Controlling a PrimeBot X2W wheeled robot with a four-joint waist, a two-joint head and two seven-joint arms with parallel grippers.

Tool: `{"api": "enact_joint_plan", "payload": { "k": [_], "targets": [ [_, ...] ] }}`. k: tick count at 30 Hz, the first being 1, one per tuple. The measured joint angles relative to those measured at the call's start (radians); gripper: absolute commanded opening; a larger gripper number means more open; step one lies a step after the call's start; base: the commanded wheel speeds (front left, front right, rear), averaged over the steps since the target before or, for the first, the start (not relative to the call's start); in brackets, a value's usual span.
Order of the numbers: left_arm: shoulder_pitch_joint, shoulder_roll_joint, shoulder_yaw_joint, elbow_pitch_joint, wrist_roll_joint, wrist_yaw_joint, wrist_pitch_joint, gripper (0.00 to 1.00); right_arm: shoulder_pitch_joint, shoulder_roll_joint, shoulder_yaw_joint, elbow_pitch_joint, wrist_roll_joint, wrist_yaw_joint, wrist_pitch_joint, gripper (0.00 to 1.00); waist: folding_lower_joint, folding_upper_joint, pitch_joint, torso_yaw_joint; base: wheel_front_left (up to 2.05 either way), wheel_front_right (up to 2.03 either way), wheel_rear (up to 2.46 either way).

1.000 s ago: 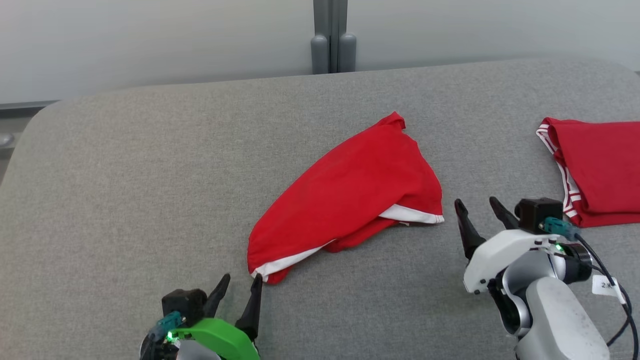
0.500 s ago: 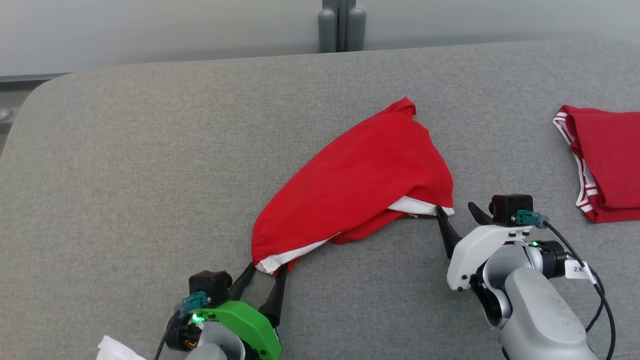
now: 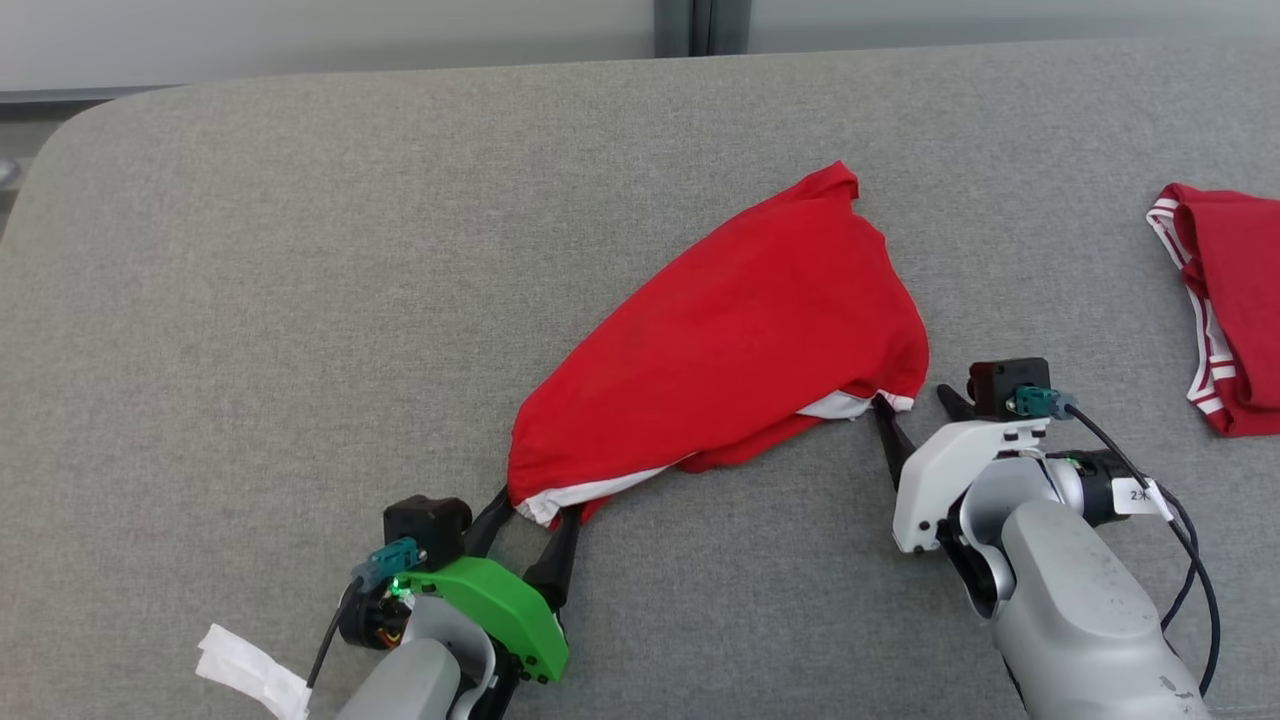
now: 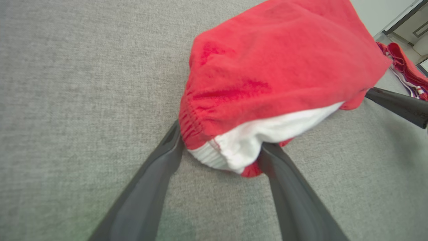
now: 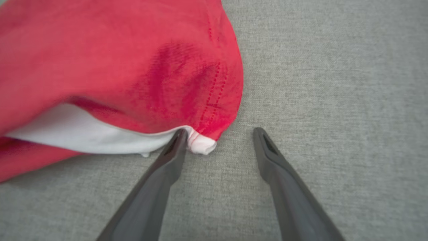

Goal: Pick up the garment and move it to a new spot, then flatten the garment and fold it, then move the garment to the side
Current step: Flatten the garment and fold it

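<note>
**Nothing pinched yet: two corners lined up for the lift**

Nearest you, the left gripper (image 3: 535,512) stands spread, one finger on either side of the lower-left corner of the red garment (image 3: 740,330), where the white lining shows. In the left wrist view that corner sits squarely between the fingers, so closing there should catch both the red layer and the white band.

The right gripper (image 3: 912,402) is spread just as wide but sits less squarely. Its inner finger touches the small white hem tip, while the outer finger lies over bare grey cushion (image 3: 300,300). You would likely want it a little further in before closing, or it may nip only the tip.

The garment lies bunched and doubled over itself, slanting from near left to far right across the middle of the cushion. Taking the two near corners looks meant to let the cloth hang open between the arms once raised.

A white tag is fixed to the left arm's cable, clear of the cloth. To the right, well apart, a second red garment (image 3: 1235,300) with striped trim limits room on that side. Open cushion stretches beyond, up to the pale wall (image 3: 300,40).
</note>
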Motion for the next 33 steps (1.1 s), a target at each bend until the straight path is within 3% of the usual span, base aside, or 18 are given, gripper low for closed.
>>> {"api": "enact_joint_plan", "payload": {
  "k": [3,4,5,6,7,9,10,15,21,27,33],
  "targets": [
    [-0.013,0.001,-0.014,0.014,-0.01,0.0,-0.008,1.0,-0.012,0.0,0.006,0.015,-0.027,0.0,0.007,1.0,0.0,0.0,0.009,0.002,0.0,0.0,0.0],
    [-0.016,0.001,-0.018,0.017,-0.012,0.0,-0.008,0.98,-0.014,0.0,0.006,0.017,-0.03,0.0,0.008,0.9,0.0,0.0,0.01,0.002,0.0,0.0,0.0],
    [-0.019,0.001,-0.022,0.019,-0.015,0.0,-0.008,0.92,-0.015,0.0,0.006,0.017,-0.036,0.0,0.011,0.74,0.0,0.0,0.01,0.001,0.0,0.0,0.0],
    [-0.021,0.001,-0.026,0.021,-0.021,0.0,-0.009,0.67,-0.016,0.0,0.006,0.018,-0.04,0.0,0.011,0.48,0.0,0.0,0.01,0.0,0.0,0.0,0.0],
    [-0.023,0.001,-0.029,0.022,-0.025,0.0,-0.009,0.47,-0.016,0.0,0.005,0.02,-0.041,0.0,0.012,0.3,0.0,0.0,0.01,-0.001,0.0,0.0,0.0],
    [-0.029,0.001,-0.039,0.023,-0.029,0.0,-0.014,0.0,-0.017,0.001,0.005,0.022,-0.044,0.0,0.014,0.04,0.0,0.0,0.008,-0.002,0.0,0.0,0.0],
    [-0.032,0.001,-0.047,0.024,-0.033,0.0,-0.015,0.0,-0.017,0.001,0.005,0.023,-0.044,0.0,0.017,0.0,0.0,0.0,0.007,-0.003,0.0,0.0,0.0],
    [-0.038,0.004,-0.065,0.012,-0.046,0.0,-0.017,0.0,-0.002,0.006,-0.023,-0.002,-0.044,0.001,-0.008,0.0,0.0,0.0,-0.004,-0.007,0.0,0.0,0.0],
    [-0.036,0.029,0.004,-0.123,-0.035,0.0,-0.021,0.0,0.028,0.002,-0.084,-0.129,-0.036,0.0,-0.049,0.0,0.0,0.0,-0.029,-0.009,0.0,0.0,0.0],
    [0.007,0.07,0.024,-0.311,0.013,0.0,-0.022,0.0,0.091,-0.008,-0.119,-0.35,-0.007,0.0,-0.016,0.0,0.0,0.0,-0.061,-0.02,0.0,0.0,0.0],
    [0.008,0.103,0.024,-0.529,-0.02,0.0,0.041,0.0,0.162,-0.006,-0.145,-0.653,0.143,0.0,0.082,0.0,0.0,0.0,-0.08,-0.045,0.0,0.0,0.0]
  ]
}}
